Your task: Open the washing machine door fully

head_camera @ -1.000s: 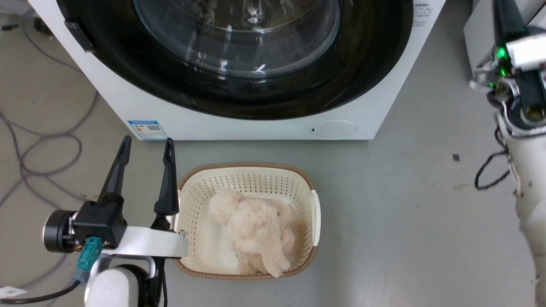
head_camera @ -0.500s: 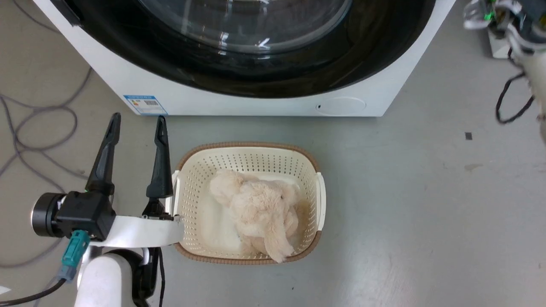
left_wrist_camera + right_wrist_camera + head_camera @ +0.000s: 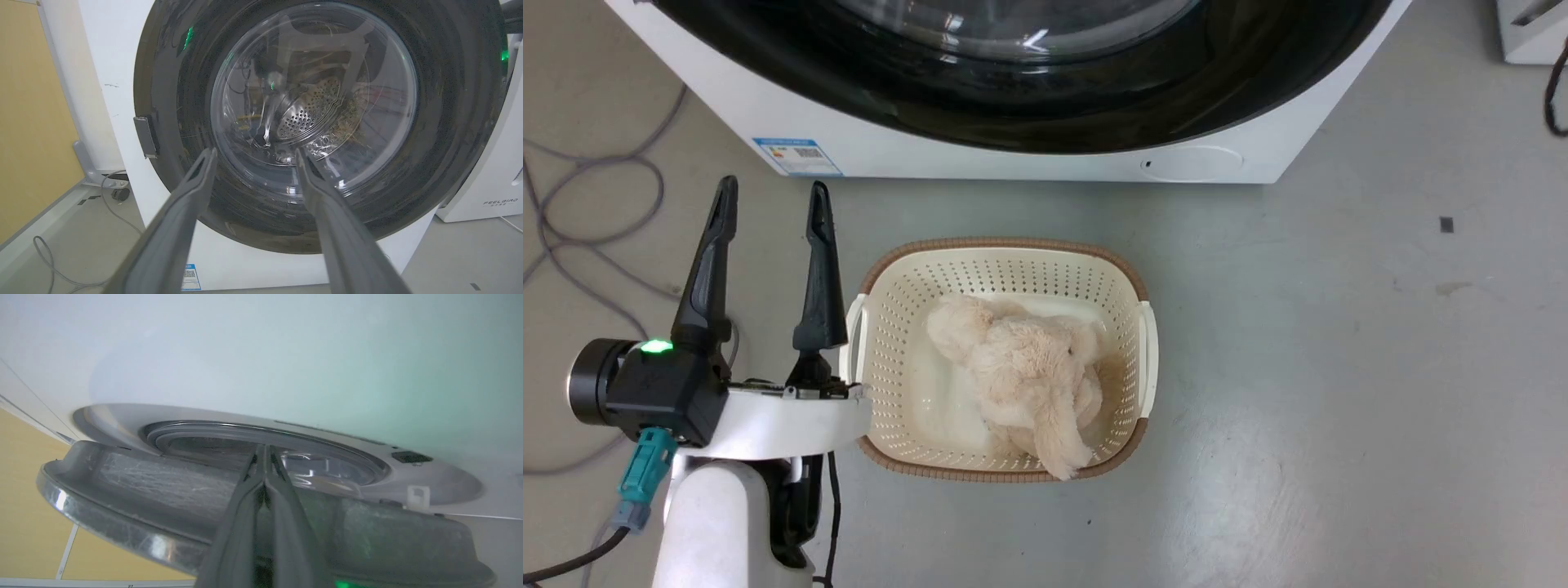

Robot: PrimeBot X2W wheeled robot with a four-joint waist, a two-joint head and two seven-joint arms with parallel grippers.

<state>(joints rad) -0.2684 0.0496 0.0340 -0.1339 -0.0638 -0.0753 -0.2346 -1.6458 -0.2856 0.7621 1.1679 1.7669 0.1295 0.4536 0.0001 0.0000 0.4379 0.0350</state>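
Your left gripper (image 3: 255, 152) has its fingers (image 3: 179, 220) spread wide, aimed at the lower glass of the washing machine door (image 3: 314, 73). Through it you see the steel drum (image 3: 312, 116). A blue label (image 3: 191, 277) sits low on the washing machine (image 3: 110, 61); a white appliance (image 3: 490, 179) stands just right of it.

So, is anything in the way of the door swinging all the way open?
Maybe the left gripper: it hangs open just in front of the washing machine door, low on its left, where the door may sweep. The basket with the plush toy sits on the floor farther out, probably too low to matter.
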